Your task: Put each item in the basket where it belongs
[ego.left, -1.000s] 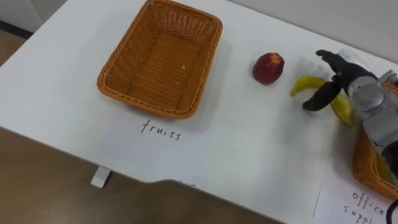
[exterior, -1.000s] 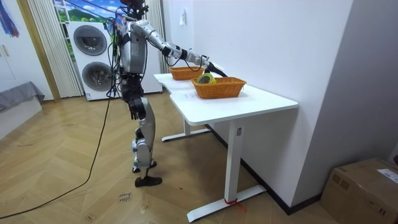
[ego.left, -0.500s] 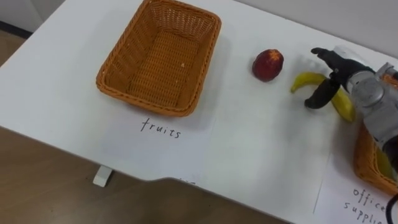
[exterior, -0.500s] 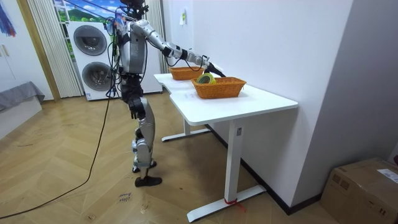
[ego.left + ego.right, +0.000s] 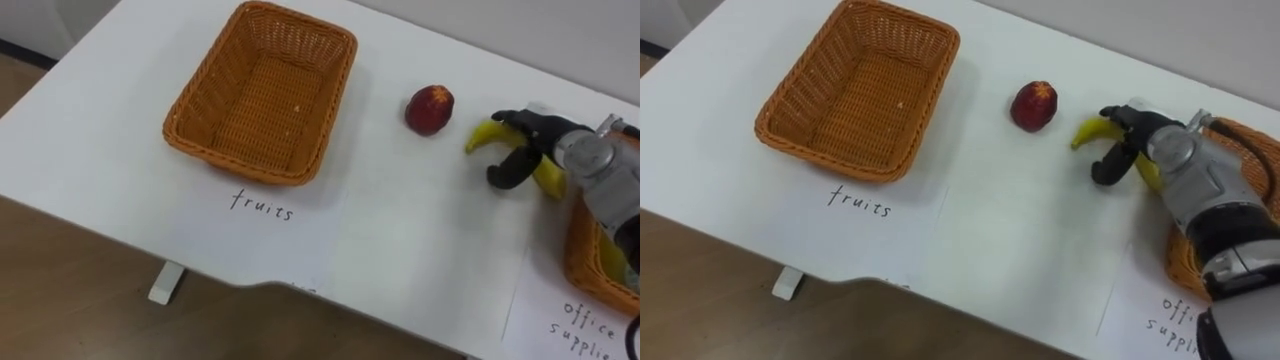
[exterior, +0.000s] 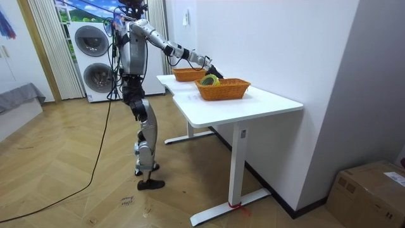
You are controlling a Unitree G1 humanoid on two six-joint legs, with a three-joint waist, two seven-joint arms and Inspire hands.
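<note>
Yellow banana (image 5: 483, 135) partly beneath right hand (image 5: 545, 138)

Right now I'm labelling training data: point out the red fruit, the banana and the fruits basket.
red fruit (image 5: 430, 108), left eye view, its middle.
banana (image 5: 481, 136), left eye view, its bare left tip.
fruits basket (image 5: 262, 95), left eye view, bare woven floor.

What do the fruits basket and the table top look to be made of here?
The fruits basket looks like woven wicker or rattan, orange-brown with a slight sheen; the interlaced strands and the braided rim are the sign. The table top is a smooth, matt white surface, probably laminate or painted board; no grain shows, so what lies under the finish stays open.
</note>
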